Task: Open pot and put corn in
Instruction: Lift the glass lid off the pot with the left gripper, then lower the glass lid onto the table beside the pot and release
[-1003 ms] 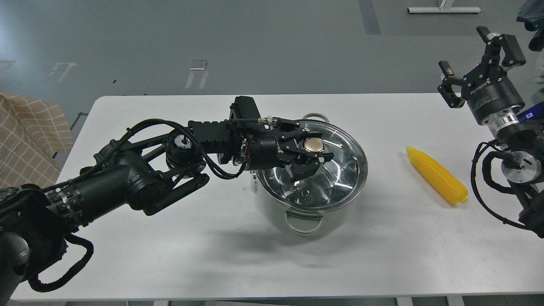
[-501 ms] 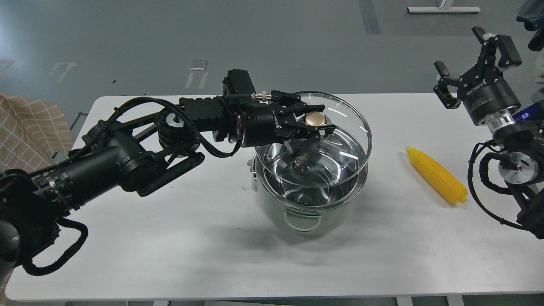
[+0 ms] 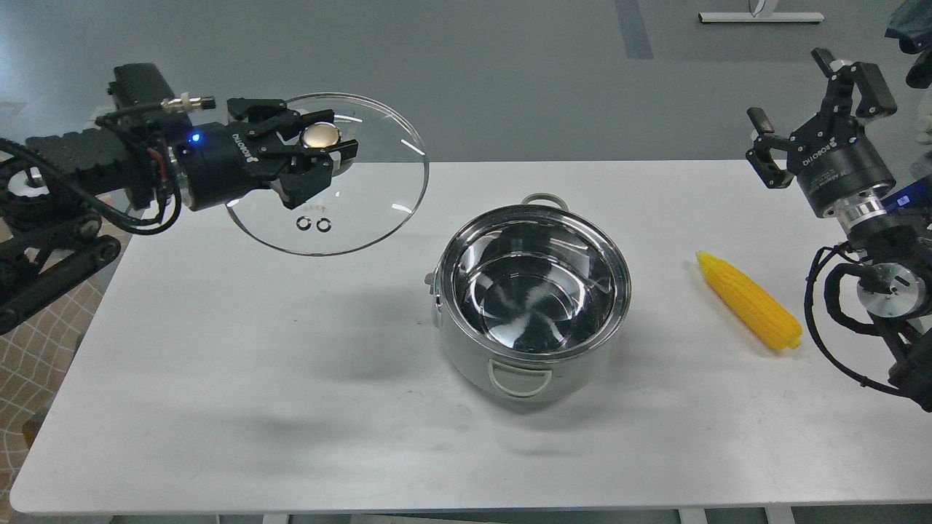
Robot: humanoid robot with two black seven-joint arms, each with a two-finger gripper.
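Note:
The shiny steel pot [image 3: 535, 302] stands uncovered at the table's middle, its interior bare. My left gripper [image 3: 320, 149] is shut on the brass knob of the round glass lid [image 3: 364, 196] and holds it in the air over the table's far left corner, well left of the pot. The yellow corn [image 3: 748, 300] lies on the table to the right of the pot, tapered end pointing away from me. My right gripper [image 3: 808, 94] is open and empty, raised above the table's far right corner, beyond the corn.
The white table [image 3: 291, 378] carries only the pot and the corn. A checked cloth [image 3: 29, 349] shows past the table's left edge. Grey floor lies behind the table.
My left gripper has lifted the glass lid off the pot and carried it up and far to the left. The pot now stands open. The right arm has barely moved.

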